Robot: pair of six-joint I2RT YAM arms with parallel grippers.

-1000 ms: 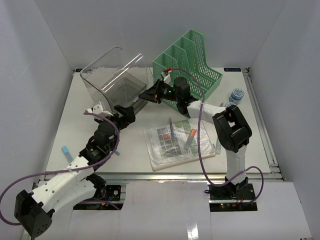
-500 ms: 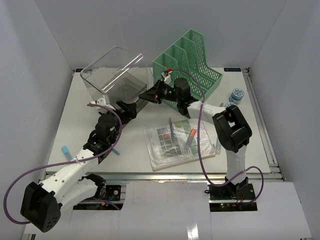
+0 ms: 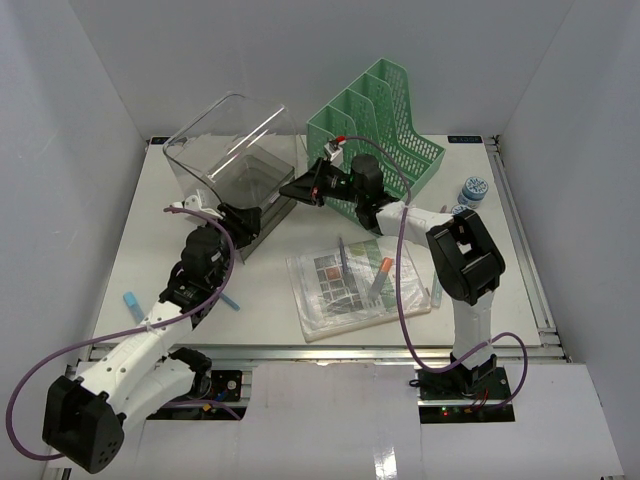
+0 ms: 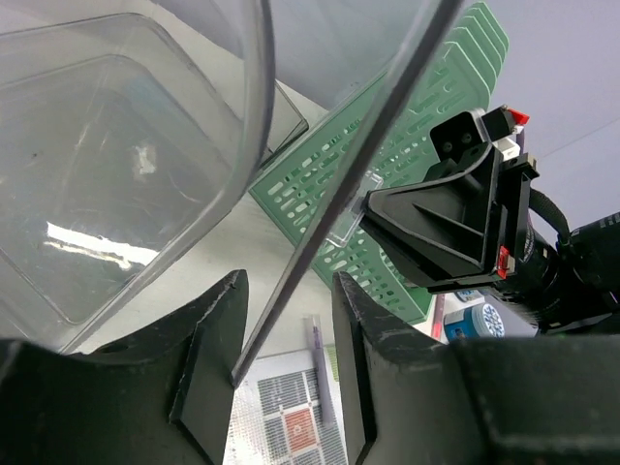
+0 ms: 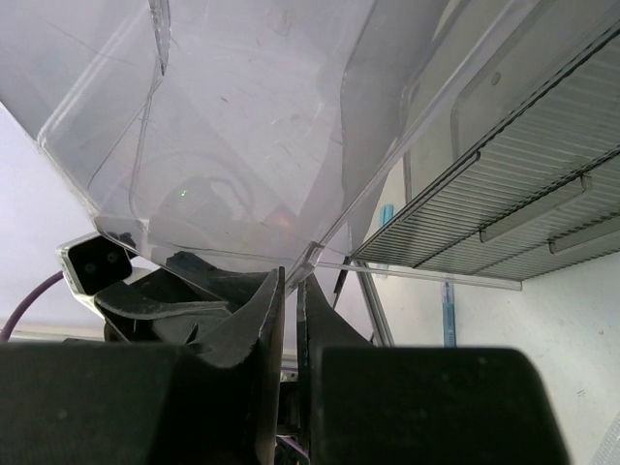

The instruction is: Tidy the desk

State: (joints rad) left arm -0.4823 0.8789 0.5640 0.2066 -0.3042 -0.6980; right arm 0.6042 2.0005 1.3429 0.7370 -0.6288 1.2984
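Observation:
A clear plastic bin (image 3: 235,150) stands tilted at the back left of the white desk (image 3: 140,250). My right gripper (image 3: 290,188) is shut on the corner of the bin's rim (image 5: 320,254), the thin edge pinched between its fingers. My left gripper (image 3: 243,222) is at the bin's lower front edge. In the left wrist view its jaws (image 4: 288,291) are open and straddle the rim (image 4: 320,194). The rim lies close to the left finger, with a gap to the right finger. The right gripper's black fingers (image 4: 426,223) show just beyond.
A green mesh file holder (image 3: 390,120) stands to the right of the bin. A sleeved booklet (image 3: 350,290) with a purple pen (image 3: 343,255) and an orange-capped marker (image 3: 381,275) lies front centre. A blue stick (image 3: 131,303) is at front left, blue-capped jars (image 3: 473,190) at right.
My left gripper has moved slightly back to the bin's front edge, and its jaws have narrowed around the rim. The right gripper has kept its hold and barely moved.

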